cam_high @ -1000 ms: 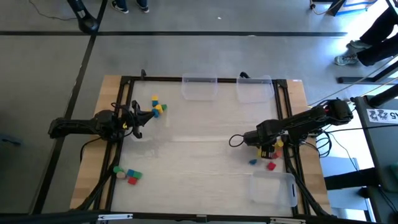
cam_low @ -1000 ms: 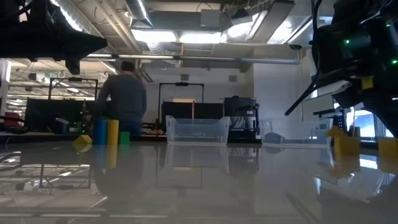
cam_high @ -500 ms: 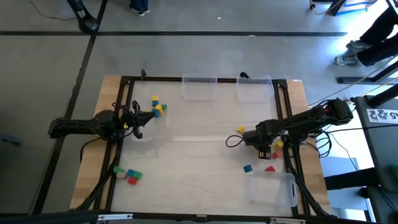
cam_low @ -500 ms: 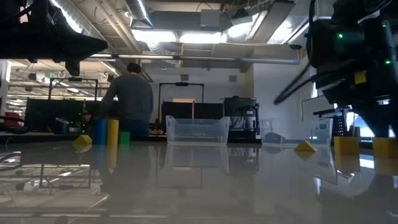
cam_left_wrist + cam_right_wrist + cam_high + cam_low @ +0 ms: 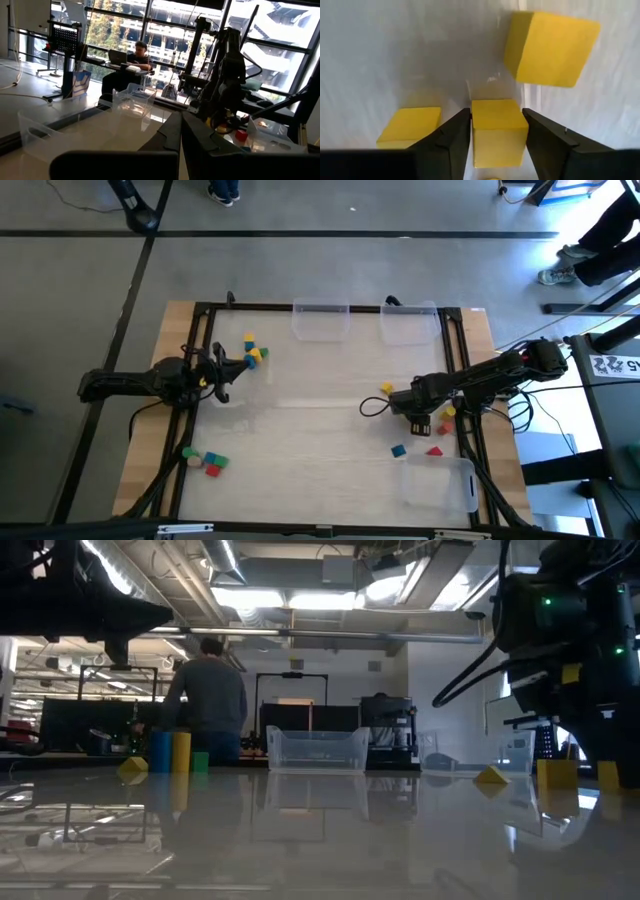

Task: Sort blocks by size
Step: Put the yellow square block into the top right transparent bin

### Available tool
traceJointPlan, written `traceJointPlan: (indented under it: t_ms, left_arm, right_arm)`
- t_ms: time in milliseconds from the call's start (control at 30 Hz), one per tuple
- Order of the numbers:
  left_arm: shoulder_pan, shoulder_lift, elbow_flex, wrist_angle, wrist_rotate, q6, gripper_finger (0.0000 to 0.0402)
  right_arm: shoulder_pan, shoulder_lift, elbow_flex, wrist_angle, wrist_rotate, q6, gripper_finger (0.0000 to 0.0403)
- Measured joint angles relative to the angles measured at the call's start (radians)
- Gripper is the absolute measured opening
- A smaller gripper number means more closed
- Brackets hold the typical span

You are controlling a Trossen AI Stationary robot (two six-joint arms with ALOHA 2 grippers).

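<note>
My right gripper [image 5: 424, 420] points down at the table's right side, its fingers closed in on a small yellow block [image 5: 499, 131]. Two more yellow blocks [image 5: 550, 47] [image 5: 410, 127] lie beside it. A loose yellow block [image 5: 386, 388], a blue one [image 5: 398, 450] and a red one [image 5: 434, 450] lie around the gripper. Another group of blocks [image 5: 252, 352] lies at the far left and another [image 5: 205, 462] at the near left. My left gripper [image 5: 215, 370] waits shut and empty at the left, its fingers [image 5: 181, 131] together. My right gripper has the yellow block's two opposite sides [image 5: 476, 135] between its two fingers [image 5: 452, 142], which come from above and point down. The block stands on the table, upright and square to the fingers.
Two clear bins [image 5: 320, 320] [image 5: 412, 323] stand at the far edge and a third [image 5: 438, 483] at the near right. A black frame [image 5: 200, 320] runs round the table. People show in the room beyond.
My right gripper has shifted a little toward the table's left. As it did so, the blocks around it scattered: one yellow block has slid out toward the far left of the gripper, and the blue and red ones now lie a little nearer the near edge.
</note>
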Motion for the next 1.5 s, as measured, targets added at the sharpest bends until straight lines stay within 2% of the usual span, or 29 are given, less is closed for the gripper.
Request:
traceJointPlan:
  t_ms: [167,300,533,733,933,1100,1200,1300,1500]
  left_arm:
    - [0.000,0.000,0.000,-0.003,0.000,-0.001,0.0000]
    - [0.000,0.000,0.000,0.007,0.000,0.026,0.0000]
    - [0.000,0.000,0.000,0.006,0.000,0.056,0.0000]
    - [0.000,0.000,0.000,0.010,0.000,0.091,0.0000]
    - [0.000,0.000,0.000,0.010,0.000,0.090,0.0000]
    - [0.000,0.000,0.000,0.002,0.000,0.074,0.0000]
    - [0.000,0.000,0.000,0.000,0.000,0.057,0.0000]
    - [0.000,0.000,0.000,0.000,0.000,0.055,0.0000]
    - [0.000,0.000,0.000,0.002,0.000,0.046,0.0000]
  right_arm:
    - [0.000,-0.001,0.000,-0.006,-0.006,0.031,0.0132]
    - [0.000,0.000,0.036,-0.022,0.002,0.041,0.0132]
    - [-0.014,-0.001,0.207,-0.191,0.111,0.022,0.0132]
    - [-0.104,-0.002,0.369,-0.248,0.215,-0.044,0.0132]
    - [-0.285,-0.003,0.453,-0.195,0.349,-0.200,0.0132]
    - [-0.502,-0.003,0.445,-0.054,0.369,-0.324,0.0132]
    - [-0.630,-0.003,0.423,0.060,0.366,-0.361,0.0132]
    - [-0.747,-0.003,0.394,0.186,0.317,-0.366,0.0132]
    - [-0.928,-0.002,0.316,0.361,0.217,-0.270,0.0132]
